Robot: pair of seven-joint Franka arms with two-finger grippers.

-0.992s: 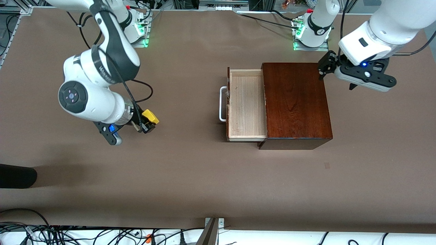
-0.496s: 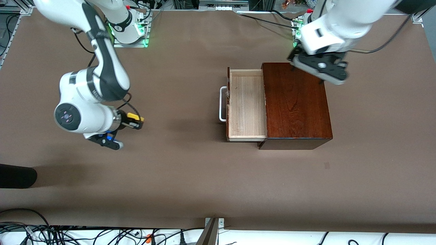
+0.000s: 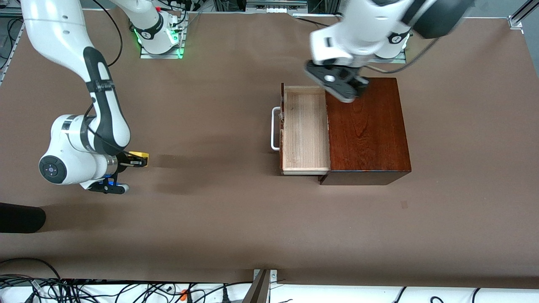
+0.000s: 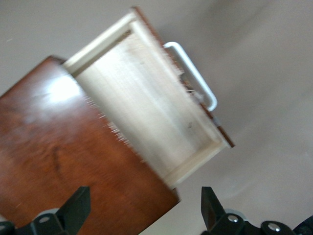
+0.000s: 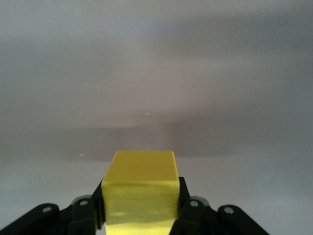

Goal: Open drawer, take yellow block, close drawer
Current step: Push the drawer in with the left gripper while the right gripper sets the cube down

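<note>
Since a second ago: left gripper (image 3: 339,86) swung from off the box's end at the left arm's side to over the corner where box (image 3: 366,130) meets open drawer (image 3: 305,128). Right gripper (image 3: 132,161) pulled away toward the right arm's end of the table, carrying yellow block (image 3: 139,159) and sitting low over bare table (image 3: 236,219).

Right wrist view: fingers (image 5: 188,205) clamped on both sides of block (image 5: 142,188), only plain table ahead. Grip looks square.

Left wrist view: fingers (image 4: 73,210) spread wide, nothing between them, drawer tray (image 4: 146,105) and white handle (image 4: 193,76) in sight below.

Drawer pulled well out, tray empty, handle (image 3: 274,128) facing the right arm's end.

Read: open and take steps done; only close left. Left arm likely lining up to push the drawer front shut. Risks: clipping the raised tray wall on approach; pushing off-centre and skewing the drawer or shifting the box.
</note>
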